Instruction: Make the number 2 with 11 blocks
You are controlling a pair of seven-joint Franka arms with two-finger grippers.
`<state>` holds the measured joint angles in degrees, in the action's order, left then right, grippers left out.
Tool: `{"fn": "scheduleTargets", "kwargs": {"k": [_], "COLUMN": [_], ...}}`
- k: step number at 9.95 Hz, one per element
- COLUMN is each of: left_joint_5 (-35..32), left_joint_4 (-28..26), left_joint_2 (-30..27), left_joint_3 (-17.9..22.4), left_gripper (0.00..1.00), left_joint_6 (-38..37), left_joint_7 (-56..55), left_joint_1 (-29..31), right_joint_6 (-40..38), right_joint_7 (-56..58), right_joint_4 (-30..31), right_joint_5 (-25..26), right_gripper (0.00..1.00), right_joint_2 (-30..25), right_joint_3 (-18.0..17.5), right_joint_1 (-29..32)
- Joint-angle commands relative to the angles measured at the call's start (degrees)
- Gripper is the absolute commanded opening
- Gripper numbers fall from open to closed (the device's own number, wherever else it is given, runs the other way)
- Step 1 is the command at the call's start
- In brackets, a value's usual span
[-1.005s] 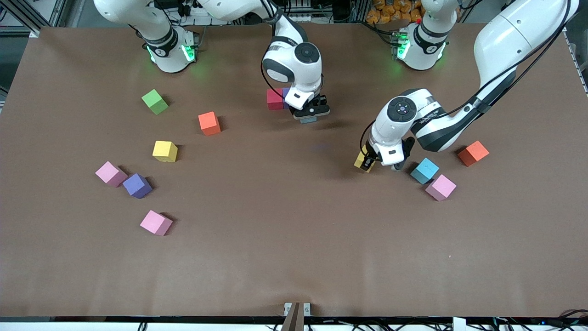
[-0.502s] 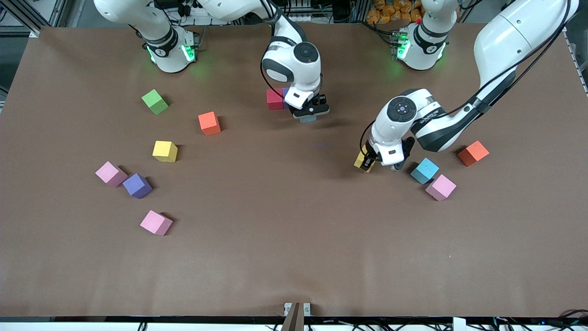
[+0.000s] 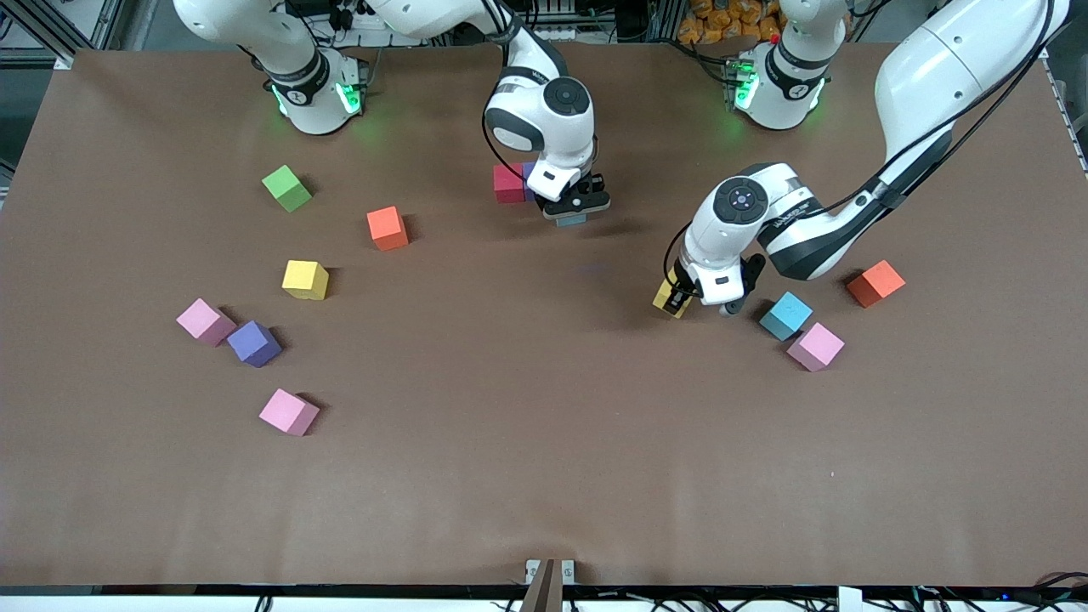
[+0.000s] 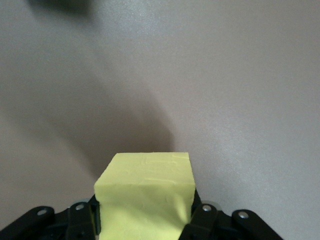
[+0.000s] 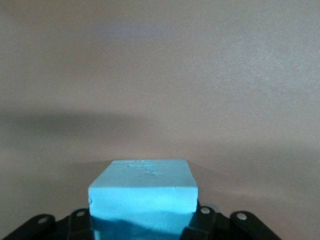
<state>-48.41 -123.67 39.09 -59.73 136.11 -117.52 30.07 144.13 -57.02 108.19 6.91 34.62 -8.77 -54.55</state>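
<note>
A brown surface (image 3: 544,442) carries scattered blocks. The right hand (image 3: 571,219) is clamped on a light blue block (image 5: 143,195) beside a red block (image 3: 508,183). The left hand (image 3: 673,299) is clamped on a yellow block (image 4: 145,197) near another blue block (image 3: 784,314).

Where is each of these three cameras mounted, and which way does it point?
Front view: high across the table, facing both arms and the scattered blocks.
Left wrist view: on the left arm's wrist, looking past the left gripper at its yellow block.
Right wrist view: on the right wrist, showing the right gripper and its light blue block.
Shared: the front view shows both held blocks.
</note>
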Motion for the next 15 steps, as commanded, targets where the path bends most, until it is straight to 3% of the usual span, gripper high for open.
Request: {"fn": "scheduleTargets", "kwargs": {"k": [1, 4, 8, 11, 15], "left_joint_5": [-1.1, -1.0, -1.0, -0.9, -0.5], "left_joint_4": [0.0, 0.0, 0.2, 1.0, 3.9], "left_joint_2": [-1.0, -1.0, -1.0, -1.0, -0.8], "left_joint_3": [-0.3, -0.3, -0.3, -0.3, -0.2], "left_gripper": [0.00, 0.00, 0.00, 0.00, 0.00], "left_joint_6": [-0.1, -0.1, -0.1, -0.1, -0.1], "left_joint_7": [1.9, 2.4, 4.1, 6.8, 10.0], "left_joint_1": [-0.1, -0.1, -0.1, -0.3, -3.2], "right_joint_6": [0.5, 0.5, -0.2, -1.6, -11.8], "right_joint_7": [-2.9, -3.7, -3.1, -2.7, 2.6], "right_joint_4": [1.1, 1.0, 0.7, 0.8, 1.4], "right_joint_5": [0.4, 0.2, 0.2, 0.2, 0.4], "right_gripper": [0.64, 0.80, 0.89, 0.91, 0.93], "right_joint_2": [-1.1, -1.2, -2.1, -5.7, -14.2], "right_joint_3": [0.0, 0.0, 0.0, 0.0, 0.1], "right_joint_1": [-0.4, -0.1, 1.1, 2.9, 8.3]}}
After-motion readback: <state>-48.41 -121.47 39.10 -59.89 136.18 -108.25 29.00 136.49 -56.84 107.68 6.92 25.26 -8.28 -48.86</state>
